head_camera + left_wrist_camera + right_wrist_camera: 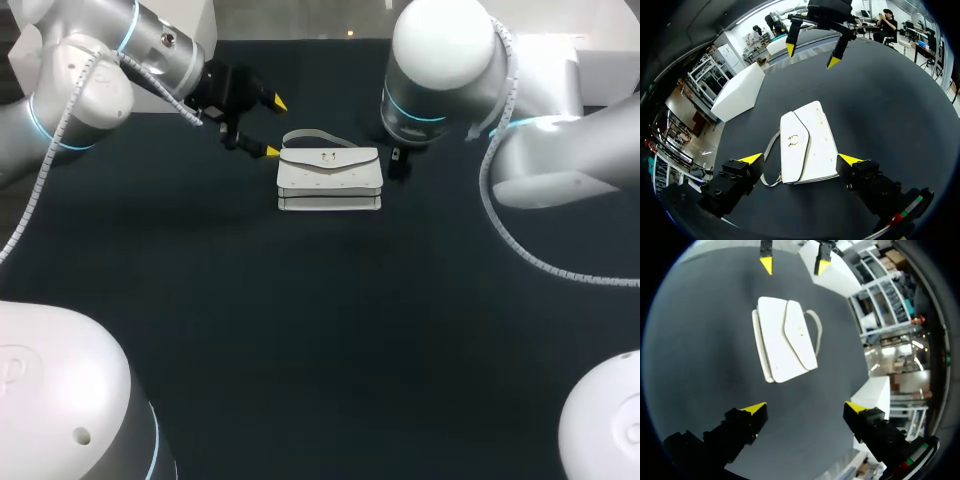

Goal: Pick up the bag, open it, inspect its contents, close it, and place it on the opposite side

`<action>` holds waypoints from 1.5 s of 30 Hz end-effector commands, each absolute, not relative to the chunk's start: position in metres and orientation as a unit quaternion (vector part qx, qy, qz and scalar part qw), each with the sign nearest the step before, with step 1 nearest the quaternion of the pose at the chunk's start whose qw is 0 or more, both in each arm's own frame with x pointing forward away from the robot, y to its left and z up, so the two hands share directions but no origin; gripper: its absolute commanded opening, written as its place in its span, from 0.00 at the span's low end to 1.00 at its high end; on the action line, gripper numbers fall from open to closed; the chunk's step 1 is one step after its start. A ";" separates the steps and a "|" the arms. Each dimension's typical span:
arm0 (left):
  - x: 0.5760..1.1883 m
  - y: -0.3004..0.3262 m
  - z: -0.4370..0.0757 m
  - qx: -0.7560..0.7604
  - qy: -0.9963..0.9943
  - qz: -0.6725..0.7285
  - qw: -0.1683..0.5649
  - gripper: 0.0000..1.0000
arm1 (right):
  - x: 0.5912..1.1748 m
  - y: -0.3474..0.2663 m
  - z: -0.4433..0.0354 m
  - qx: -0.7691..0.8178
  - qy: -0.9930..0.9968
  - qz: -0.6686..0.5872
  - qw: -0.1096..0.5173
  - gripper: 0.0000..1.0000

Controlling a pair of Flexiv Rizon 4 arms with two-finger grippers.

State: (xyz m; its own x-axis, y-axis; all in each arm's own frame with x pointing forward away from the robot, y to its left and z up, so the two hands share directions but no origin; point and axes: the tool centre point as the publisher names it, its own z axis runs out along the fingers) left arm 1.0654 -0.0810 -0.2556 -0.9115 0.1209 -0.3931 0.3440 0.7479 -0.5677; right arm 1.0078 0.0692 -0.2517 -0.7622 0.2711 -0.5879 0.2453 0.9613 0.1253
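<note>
A small white bag [330, 175] with a flap, a gold clasp and a thin strap lies flat at the back middle of the dark table. My left gripper [274, 128] hovers open just off the bag's left end. In the left wrist view the bag [810, 142] sits between and just ahead of that gripper's [800, 159] spread fingers, touching neither. My right gripper [805, 407] is open too, a short way from the bag's [782, 342] other end. The right arm's wrist mostly hides it in the head view. Each wrist view shows the other gripper beyond the bag: the right one [811, 56] and the left one [793, 265].
The dark table top [320, 330] stretches bare in front of the bag. White rounded arm housings stand at the near left [60, 400] and near right [610, 420] corners. The right arm's big elbow [445, 60] looms over the back right.
</note>
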 end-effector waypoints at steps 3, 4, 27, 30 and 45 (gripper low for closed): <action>1.067 -0.092 -0.262 0.139 0.913 -0.338 0.181 1.00 | 0.999 0.075 -0.252 0.111 0.918 0.037 0.379 1.00; 1.067 -0.093 -0.263 0.141 0.912 -0.338 0.186 1.00 | 0.998 0.077 -0.253 0.105 0.915 0.032 0.389 1.00; 1.087 -0.100 -0.274 0.146 0.902 -0.349 0.211 1.00 | 0.988 0.116 -0.294 0.027 0.909 0.065 0.410 0.85; 1.088 -0.100 -0.275 0.146 0.902 -0.346 0.213 1.00 | 0.989 0.120 -0.302 0.021 0.911 0.063 0.406 0.75; 1.094 -0.099 -0.281 0.143 0.899 -0.357 0.210 1.00 | 0.995 0.140 -0.334 -0.009 0.907 0.056 0.417 0.47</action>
